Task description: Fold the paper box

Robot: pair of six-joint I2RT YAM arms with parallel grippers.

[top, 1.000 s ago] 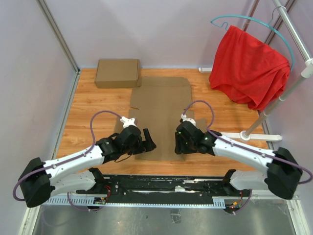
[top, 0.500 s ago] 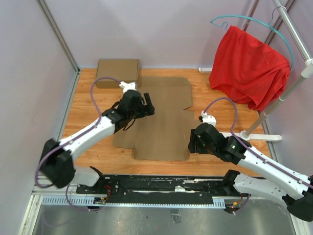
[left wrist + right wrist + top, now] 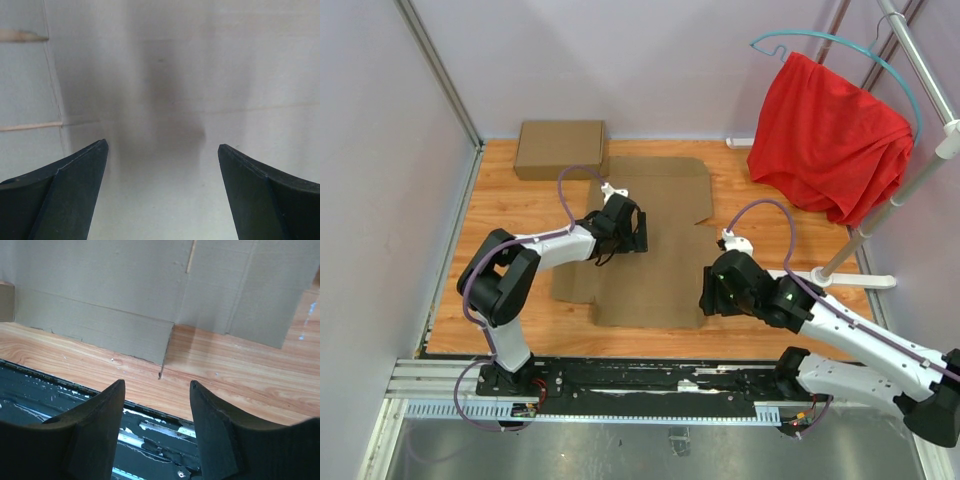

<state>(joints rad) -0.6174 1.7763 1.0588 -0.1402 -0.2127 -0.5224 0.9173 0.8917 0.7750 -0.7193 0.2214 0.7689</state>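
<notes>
The paper box (image 3: 660, 265) lies flat and unfolded on the wooden table, a brown die-cut sheet with flaps. My left gripper (image 3: 638, 232) hangs open just above the sheet's left middle. In the left wrist view its dark fingers (image 3: 75, 175) frame bare cardboard (image 3: 200, 75) with crease lines, and nothing is between them (image 3: 162, 145). My right gripper (image 3: 708, 300) is open at the sheet's near right corner. In the right wrist view it (image 3: 157, 382) hovers over the table's front edge, with the sheet's near flap (image 3: 100, 325) just beyond the tips.
A formed flat cardboard box (image 3: 560, 148) sits at the back left corner. A red cloth (image 3: 830, 135) hangs on a hanger from a rack (image 3: 880, 210) at the right. The black rail (image 3: 650, 385) runs along the near edge. Walls close the left and back.
My left gripper has moved from the sheet's near part toward its middle, and the arm's elbow has swung inward. My right gripper has barely shifted.
</notes>
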